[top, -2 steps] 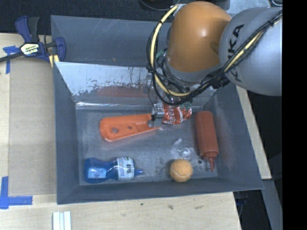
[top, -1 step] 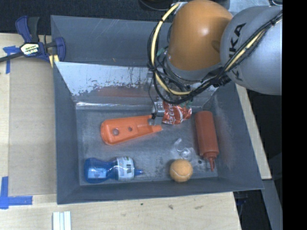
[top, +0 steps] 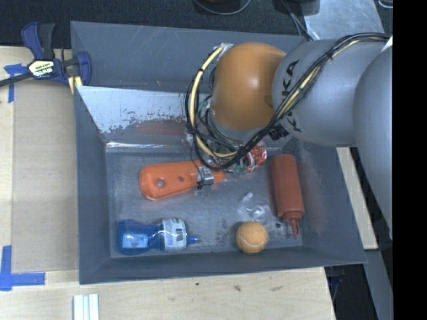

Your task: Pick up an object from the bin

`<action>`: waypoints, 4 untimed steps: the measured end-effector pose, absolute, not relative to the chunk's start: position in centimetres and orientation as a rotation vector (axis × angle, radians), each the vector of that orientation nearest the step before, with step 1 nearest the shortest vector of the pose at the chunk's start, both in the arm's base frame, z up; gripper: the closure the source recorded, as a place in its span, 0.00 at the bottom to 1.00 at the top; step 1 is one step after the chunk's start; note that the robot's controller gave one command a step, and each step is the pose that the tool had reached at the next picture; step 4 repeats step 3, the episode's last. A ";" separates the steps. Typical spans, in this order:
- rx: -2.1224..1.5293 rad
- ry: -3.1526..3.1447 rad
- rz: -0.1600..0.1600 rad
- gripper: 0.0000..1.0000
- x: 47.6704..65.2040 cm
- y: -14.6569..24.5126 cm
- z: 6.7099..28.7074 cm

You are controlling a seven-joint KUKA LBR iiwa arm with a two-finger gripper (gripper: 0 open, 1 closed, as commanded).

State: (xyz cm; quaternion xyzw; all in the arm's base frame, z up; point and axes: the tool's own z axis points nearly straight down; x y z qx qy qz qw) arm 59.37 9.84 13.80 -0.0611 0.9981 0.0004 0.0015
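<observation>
My gripper (top: 204, 177) is low in the middle of the bin, mostly hidden under the arm's orange cover and cables. Its tip sits at the right end of an orange, elongated, rounded tool (top: 167, 180) lying flat left of centre. A small red and white item (top: 257, 156) peeks out from under the arm just right of the gripper. A small clear plastic piece (top: 252, 207) lies below and to the right.
A blue bottle with a white label (top: 152, 236) lies along the front wall at the left. An orange ball (top: 251, 237) rests at the front centre. A red-brown bottle (top: 287, 189) lies lengthwise at the right. The arm covers the bin's back right.
</observation>
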 end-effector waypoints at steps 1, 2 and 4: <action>0.040 3.136 0.002 1.00 59.4 10.3 10.2; 0.040 3.136 0.002 1.00 59.4 10.3 10.2; 0.002 3.135 0.001 1.00 59.8 9.9 20.8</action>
